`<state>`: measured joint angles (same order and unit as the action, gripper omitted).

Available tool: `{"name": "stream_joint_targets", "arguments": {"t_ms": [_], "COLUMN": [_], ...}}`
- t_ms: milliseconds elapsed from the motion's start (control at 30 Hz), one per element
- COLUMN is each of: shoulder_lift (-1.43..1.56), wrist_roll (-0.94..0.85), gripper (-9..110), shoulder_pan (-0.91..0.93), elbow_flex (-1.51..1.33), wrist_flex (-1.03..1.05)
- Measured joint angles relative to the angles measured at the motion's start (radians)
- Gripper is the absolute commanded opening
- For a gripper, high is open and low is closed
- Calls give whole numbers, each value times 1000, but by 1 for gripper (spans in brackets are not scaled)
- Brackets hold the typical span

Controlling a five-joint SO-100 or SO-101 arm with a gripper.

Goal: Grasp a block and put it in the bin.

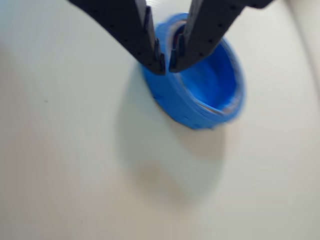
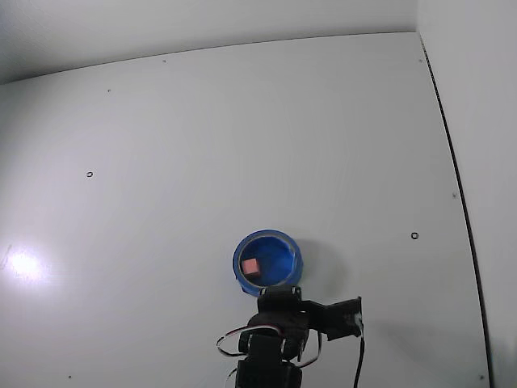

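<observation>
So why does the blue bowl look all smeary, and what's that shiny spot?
In the wrist view the bowl is smeared by motion blur, and a soft shadow lies on the table below it. In the fixed view everything is sharp: the pink block shows clearly inside the bowl, and the shiny spot at far left is lamp glare.

No text, label, brand, number or sign can be read in either view.

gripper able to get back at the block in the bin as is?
Probably yes. The block lies loose inside the open bin, nothing covering it; the nearly closed gripper hangs over the rim and would need opening.
</observation>
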<state>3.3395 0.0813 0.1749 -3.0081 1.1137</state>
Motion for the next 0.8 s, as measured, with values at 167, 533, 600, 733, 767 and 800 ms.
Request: {"name": "stream_joint_targets", "arguments": {"t_ms": [167, 533, 600, 733, 767, 800], "shoulder_lift": [0, 0, 0, 0, 0, 0], "wrist_roll": [-44, -12, -12, -9, -5, -2], "gripper": [0, 0, 0, 0, 0, 0], "shoulder_pan": [-84, -130, -130, -130, -130, -130], "elbow_flex": [-18, -18, -18, -18, -18, -18], "wrist_flex": [84, 103, 103, 103, 103, 103]}}
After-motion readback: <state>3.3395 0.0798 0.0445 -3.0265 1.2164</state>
